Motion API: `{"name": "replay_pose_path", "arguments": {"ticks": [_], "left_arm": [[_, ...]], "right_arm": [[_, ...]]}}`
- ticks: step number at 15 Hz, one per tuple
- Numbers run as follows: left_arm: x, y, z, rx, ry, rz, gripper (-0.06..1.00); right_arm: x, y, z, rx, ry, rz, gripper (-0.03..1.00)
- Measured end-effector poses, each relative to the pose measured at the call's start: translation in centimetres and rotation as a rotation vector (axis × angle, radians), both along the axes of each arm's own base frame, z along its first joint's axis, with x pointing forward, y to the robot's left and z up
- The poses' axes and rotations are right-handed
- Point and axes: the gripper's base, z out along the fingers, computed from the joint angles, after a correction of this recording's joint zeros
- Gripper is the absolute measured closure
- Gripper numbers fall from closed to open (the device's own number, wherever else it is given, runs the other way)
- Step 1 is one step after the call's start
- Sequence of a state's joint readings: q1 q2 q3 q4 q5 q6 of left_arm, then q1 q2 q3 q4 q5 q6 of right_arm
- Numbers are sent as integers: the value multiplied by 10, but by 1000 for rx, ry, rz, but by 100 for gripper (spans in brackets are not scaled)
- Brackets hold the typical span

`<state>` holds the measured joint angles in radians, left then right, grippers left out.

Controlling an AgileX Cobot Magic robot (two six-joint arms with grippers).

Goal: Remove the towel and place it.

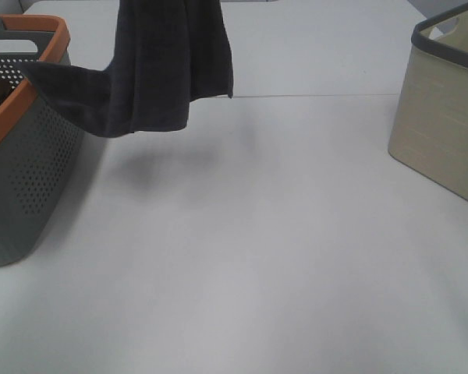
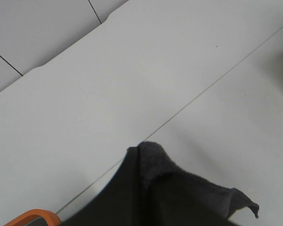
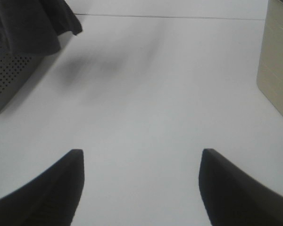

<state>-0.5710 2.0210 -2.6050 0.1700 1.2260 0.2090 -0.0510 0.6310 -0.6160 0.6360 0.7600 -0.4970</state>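
From where I stand, the dark charcoal cloth towel (image 1: pixel 160 70) hangs in the air over the left part of the white surface (image 1: pixel 281 257). Most of it drops in loose folds from above, while one tail lies across the orange rim of the grey perforated plastic basket (image 1: pixel 31 156). The left tool shows only as a dark blur at the bottom of its own wrist view. It is closed, though, and the cloth bunched right beneath its wrist camera suggests to me that it is clamped on the towel's upper edge. The right tool (image 3: pixel 141 153) hovers over bare surface with its jaws spread wide and nothing between them, well apart from the beige fabric-look bin with the grey rim (image 1: pixel 437 132) on the far right. I'd say the lift-out is nearly done but that tail isn't free yet. To do it well, I'd raise the towel a little more before carrying it sideways, so the tail slides off the rim instead of tugging the basket. Then move slowly to limit swinging, let the lower hem touch down first on the open surface, and let go only once the cloth's weight rests there.
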Motion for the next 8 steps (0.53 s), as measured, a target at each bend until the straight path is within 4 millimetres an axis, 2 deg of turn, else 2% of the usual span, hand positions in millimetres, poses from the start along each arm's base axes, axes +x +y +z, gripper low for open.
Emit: {"name": "replay_pose_path", "arguments": {"ticks": [1,8], "left_arm": [[8,-6,-12,2,29,6,94],[10,-9,-16,-6,46,-2,94]], "right_arm": [[4,1,0,2,-10,13,35],[16,0,-5,3,18,5,35]]}}
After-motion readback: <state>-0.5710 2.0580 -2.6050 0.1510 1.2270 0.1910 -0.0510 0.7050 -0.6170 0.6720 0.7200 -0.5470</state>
